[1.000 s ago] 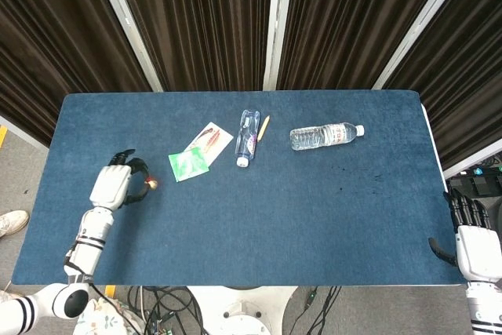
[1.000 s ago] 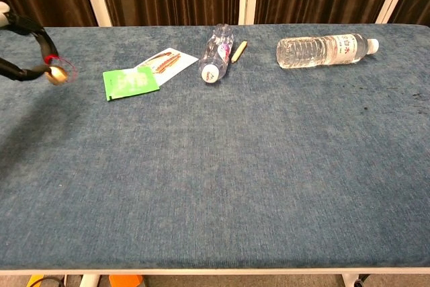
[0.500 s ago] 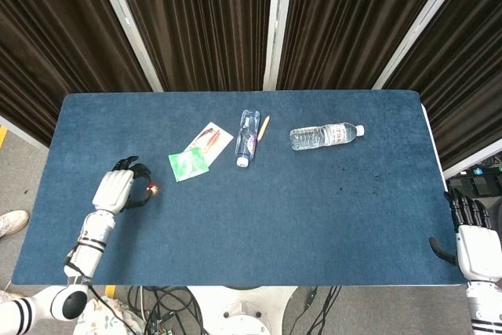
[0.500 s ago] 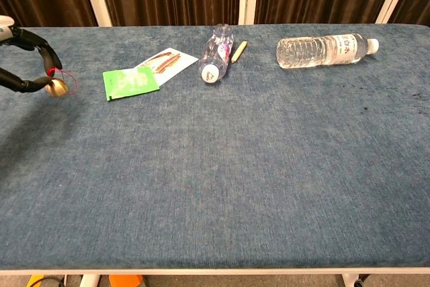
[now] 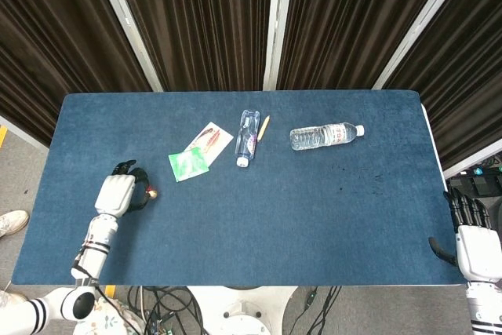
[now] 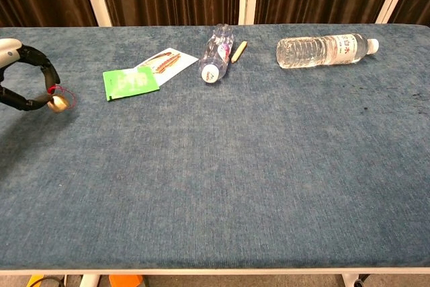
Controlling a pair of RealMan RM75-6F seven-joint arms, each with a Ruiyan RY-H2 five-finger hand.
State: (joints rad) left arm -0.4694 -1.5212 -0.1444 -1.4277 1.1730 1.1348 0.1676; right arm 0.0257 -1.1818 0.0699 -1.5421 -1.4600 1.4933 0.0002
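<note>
My left hand (image 5: 118,192) (image 6: 25,82) hovers over the left part of the blue table (image 5: 259,217) and pinches a small gold bell on a red loop (image 5: 150,192) (image 6: 59,102) between thumb and a finger. The bell hangs just above the cloth. My right hand (image 5: 471,237) stays beyond the table's right edge, fingers apart, holding nothing; the chest view does not show it.
A green packet (image 5: 188,164) (image 6: 130,83) and a white snack packet (image 5: 211,138) (image 6: 163,60) lie right of the bell. Further right are a small empty bottle (image 5: 247,138) (image 6: 216,53), a yellow pencil stub (image 5: 263,127) (image 6: 238,51) and a full water bottle (image 5: 325,135) (image 6: 327,50) on its side.
My left hand has drawn back toward the near edge and lowered, taking the bell down close to the cloth. The right hand has not moved.
</note>
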